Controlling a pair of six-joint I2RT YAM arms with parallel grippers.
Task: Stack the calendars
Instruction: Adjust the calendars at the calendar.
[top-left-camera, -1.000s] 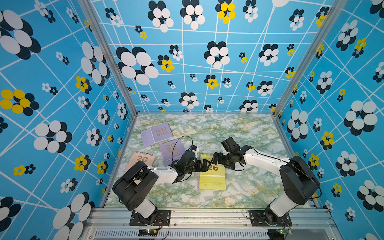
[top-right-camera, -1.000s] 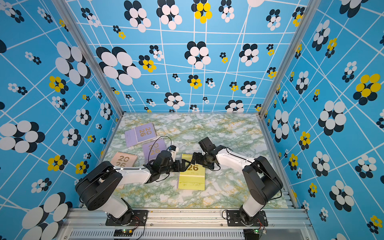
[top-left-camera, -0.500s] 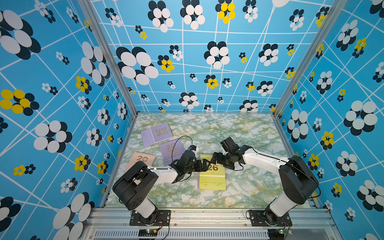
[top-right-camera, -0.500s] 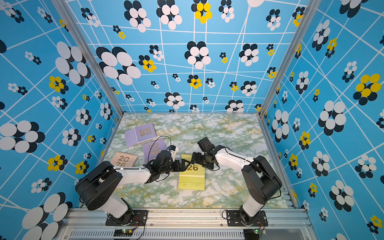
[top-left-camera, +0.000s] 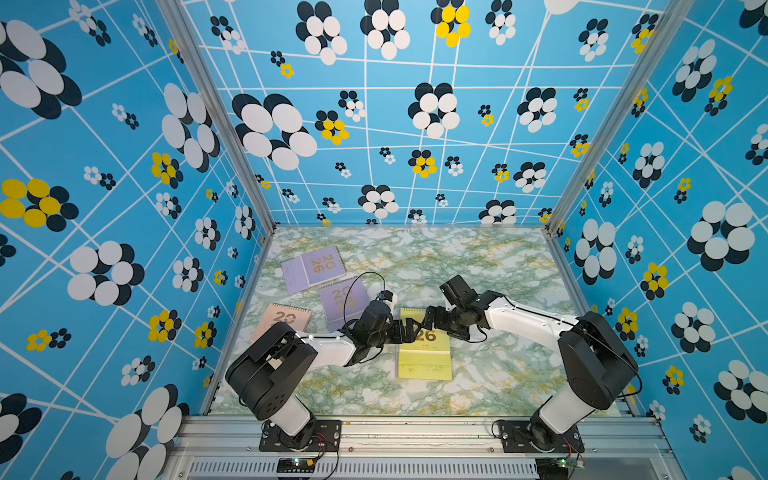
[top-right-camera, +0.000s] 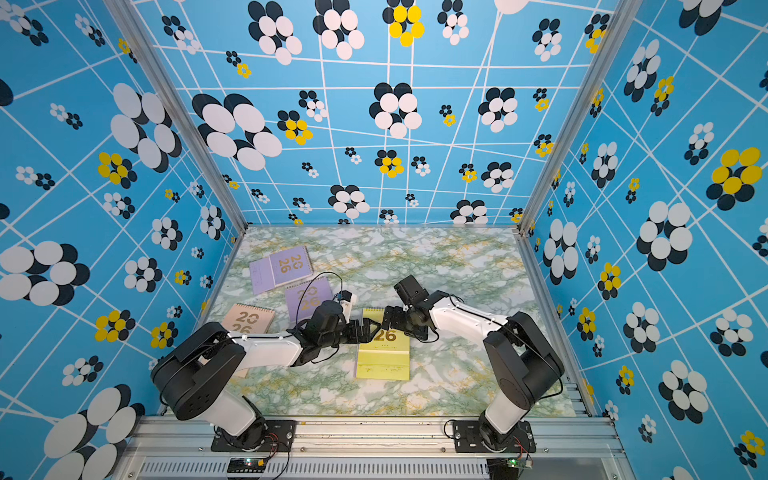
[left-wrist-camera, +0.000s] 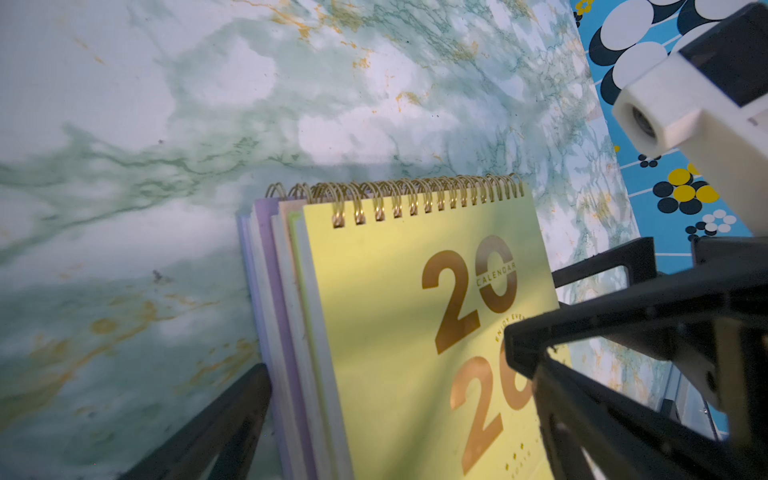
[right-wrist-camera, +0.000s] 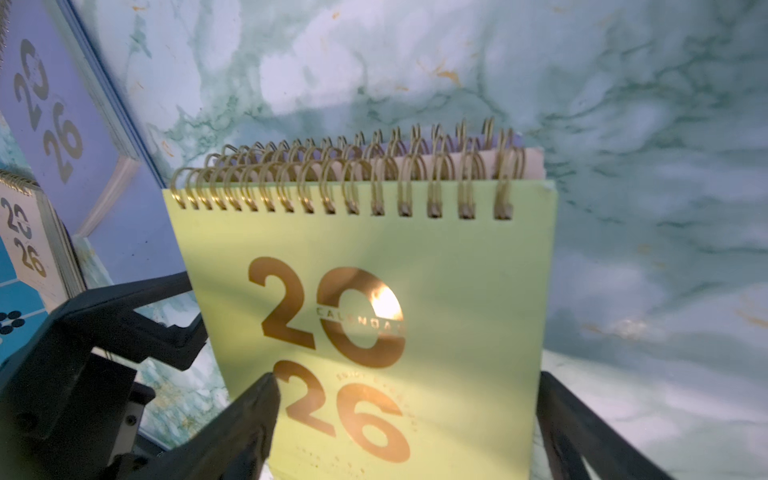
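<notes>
Both claws stand spread wide and neither has hold of anything. The left claw (top-left-camera: 411, 331) and right claw (top-left-camera: 429, 321) meet nose to nose over the coil end of the yellow-green calendar (top-left-camera: 424, 353). That calendar tops a pile lying flat on the counter (top-left-camera: 498, 374), about midway along it and nearer the front edge than the back.

Through the left wrist camera I can see a peach and a lavender cover under it, fanned out past one long side, so the pile (left-wrist-camera: 282, 332) is not square. Through the right wrist camera the right claw's fingers (right-wrist-camera: 245, 424) straddle the cover. One is at its edge beside the gold "26" and its partner is off the opposite long edge.

I read this step as settling the top calendar and getting clear. To do it well I would rise straight up with both claws fully spread before swinging away. I would avoid the gold coils (right-wrist-camera: 345, 183), which could snag a fingertip and drag the pile. To square the pile, I would press on its long flat sides.

Three calendars lie loose toward the left edge. One lavender calendar (top-left-camera: 316, 268) is near the far left corner, and a second lavender calendar (top-left-camera: 338, 297) is just in front of it, partly under the left arm. A peach calendar (top-left-camera: 284, 319) sits by the left edge. All three are well apart from the right claw.
</notes>
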